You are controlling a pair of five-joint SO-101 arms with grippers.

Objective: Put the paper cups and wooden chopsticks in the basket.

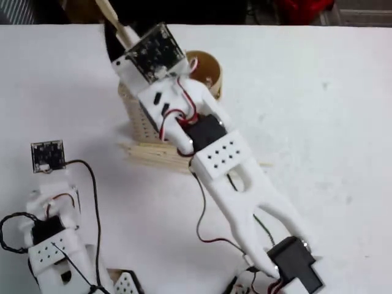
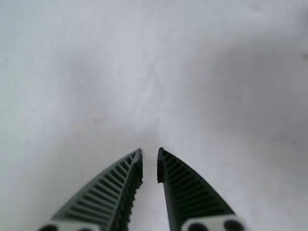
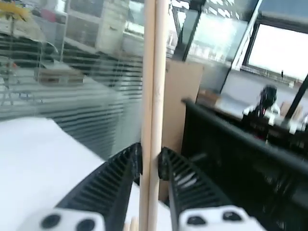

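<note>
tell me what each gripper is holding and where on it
The right gripper clamps the wooden chopsticks partway along their shafts, not at an end. The left gripper holds nothing.

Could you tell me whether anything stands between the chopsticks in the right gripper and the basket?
Nothing visible does. The right gripper holds the chopsticks at the far side of the basket. The arm hides most of its opening in the high view, so its inside cannot be checked; a cup shows at its edge.
</note>
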